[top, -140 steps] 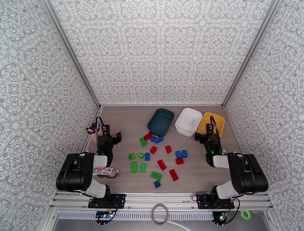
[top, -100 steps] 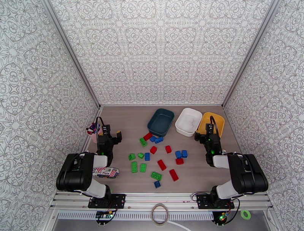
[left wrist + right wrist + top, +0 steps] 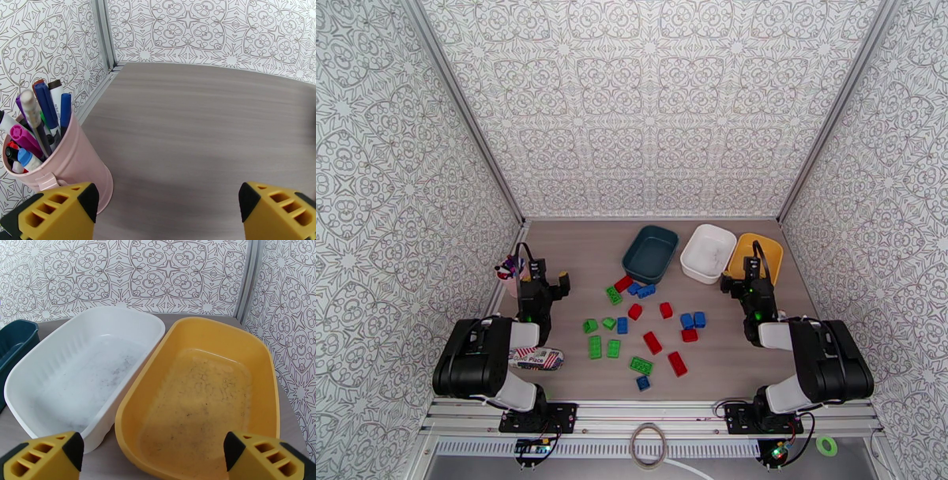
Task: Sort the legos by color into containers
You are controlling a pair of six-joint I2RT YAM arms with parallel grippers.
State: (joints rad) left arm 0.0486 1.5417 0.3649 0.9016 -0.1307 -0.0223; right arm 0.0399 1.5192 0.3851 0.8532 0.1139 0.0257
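Note:
Several red, green and blue legos (image 3: 652, 342) lie scattered on the middle of the table. Behind them stand three empty containers: a dark teal bin (image 3: 651, 253), a white bin (image 3: 709, 253) and a yellow bin (image 3: 756, 254). My left gripper (image 3: 547, 275) is open at the left side, left of the legos, with nothing between its yellow fingers (image 3: 59, 209). My right gripper (image 3: 741, 278) is open just in front of the white bin (image 3: 87, 370) and the yellow bin (image 3: 205, 390), holding nothing. The teal bin's corner (image 3: 15, 338) shows at the left edge of the right wrist view.
A pink cup of pens (image 3: 67, 158) stands close to the left gripper's left finger, by the left wall (image 3: 511, 272). A white printed pouch (image 3: 536, 358) lies near the left arm's base. Patterned walls close in the table on three sides.

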